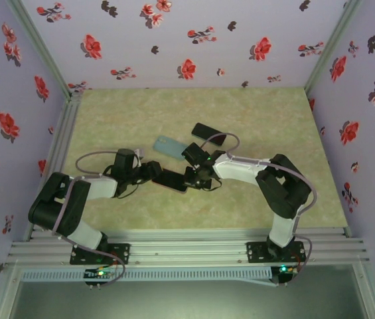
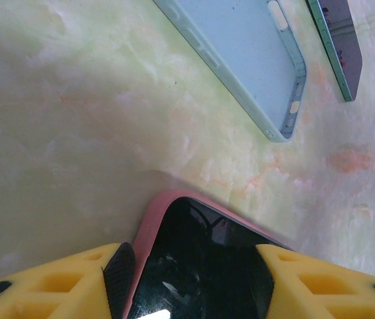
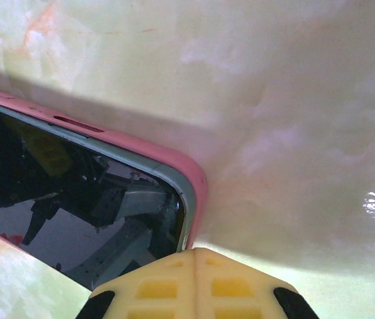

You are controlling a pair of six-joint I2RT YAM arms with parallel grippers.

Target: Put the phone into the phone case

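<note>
**Item under inspection.** The phone [image 3: 74, 199], dark glass face up, sits inside the pink case [image 3: 141, 149]. It lies just on the 6 o'clock side of the centre of the surface [image 1: 107, 119], between the two arms. At the corner seen from the right wrist, its frame lies within the pink rim. Whether the other corners are seated cannot be told.

**End effectors.** The left end effector [image 2: 192, 259] is half-spread, over one end of the pink case, not holding it. The right end effector [image 3: 194, 269] has its fingers closed together, tip at the case's corner (contact itself is not clear).

**Handling, as judged.** The phone is rigid, light, glass-fronted and slick, so it is fragile under point load. The case looks soft and likely to flex at its rim. The best hold is across the long edges, on the pink rim. Any pressing should go on the corners, not mid-screen.

**Count.**
- Phones: two (the cased one, and a bare phone [image 1: 208, 134] at 1 o'clock from it).
- Cases: two (the pink one, and a pale blue case [image 1: 170, 147] at 12 o'clock).
- End effectors: two.
</note>
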